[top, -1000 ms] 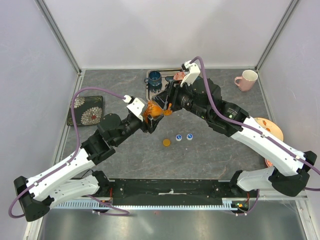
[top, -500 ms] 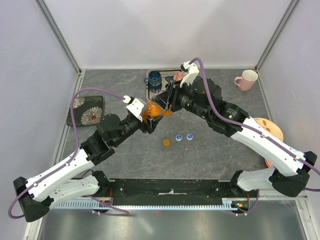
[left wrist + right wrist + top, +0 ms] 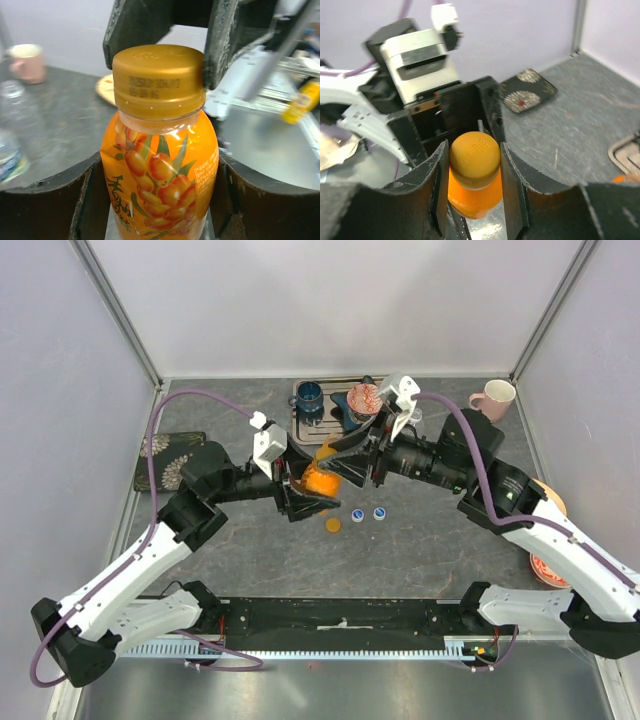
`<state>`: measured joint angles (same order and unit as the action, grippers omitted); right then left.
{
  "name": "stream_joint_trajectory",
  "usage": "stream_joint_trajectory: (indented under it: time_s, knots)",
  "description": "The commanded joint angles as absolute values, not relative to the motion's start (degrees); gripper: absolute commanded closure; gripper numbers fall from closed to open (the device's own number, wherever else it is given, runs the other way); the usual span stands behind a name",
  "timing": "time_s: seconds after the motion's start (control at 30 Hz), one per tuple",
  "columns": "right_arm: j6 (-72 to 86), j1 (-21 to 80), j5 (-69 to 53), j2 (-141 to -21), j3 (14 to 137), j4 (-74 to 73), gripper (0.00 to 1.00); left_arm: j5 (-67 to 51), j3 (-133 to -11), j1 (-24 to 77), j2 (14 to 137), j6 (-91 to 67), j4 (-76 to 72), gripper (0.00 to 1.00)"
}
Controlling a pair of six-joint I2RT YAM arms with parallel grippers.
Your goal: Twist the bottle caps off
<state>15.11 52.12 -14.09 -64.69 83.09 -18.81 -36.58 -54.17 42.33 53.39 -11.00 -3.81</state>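
Note:
My left gripper [image 3: 305, 490] is shut on the body of a short orange-liquid bottle [image 3: 320, 481] and holds it over the middle of the table. In the left wrist view the bottle [image 3: 160, 170] sits between my dark fingers, with its orange cap [image 3: 158, 80] on. My right gripper [image 3: 345, 466] is shut on that cap [image 3: 474, 154], with a finger pressed on each side. One loose orange cap [image 3: 332, 525] and two loose blue caps [image 3: 357, 515] [image 3: 379, 512] lie on the table just in front of the bottle.
A metal tray [image 3: 299, 420] with a blue mug [image 3: 309, 397] and a red patterned bowl [image 3: 363, 398] stands at the back. A pink mug [image 3: 492, 398] is at the back right, a floral pad [image 3: 172, 460] at the left, and an orange plate [image 3: 552, 498] at the right. A clear labelled bottle [image 3: 9, 145] shows blurred.
Both arms have swung. The bottle has moved a little right and nearer with my left gripper. My right gripper now grips the cap from the right side.

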Motion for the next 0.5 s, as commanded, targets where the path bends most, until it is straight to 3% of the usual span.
stream_joint_trajectory:
  time_s: [0.0,0.17,0.3,0.47]
  knots:
    - [8.18,53.09,-34.44,-63.38,79.28,-16.79,1.00,-65.37,-55.29,38.25,55.72,-31.06,-26.40,0.86]
    - [6.68,53.09,-41.38,-60.30,77.17,-14.85,1.00,-73.29,-54.14,35.69,58.44,-42.09,-39.98,0.88]
    - [5.98,53.09,-46.47,-59.85,77.08,-15.12,1.00,-76.37,-54.67,35.68,60.55,-48.32,-45.52,0.98]
    - [4.84,53.00,-50.44,-60.20,76.38,-15.73,1.00,-77.34,-54.40,35.68,62.05,-52.12,-50.01,0.98]
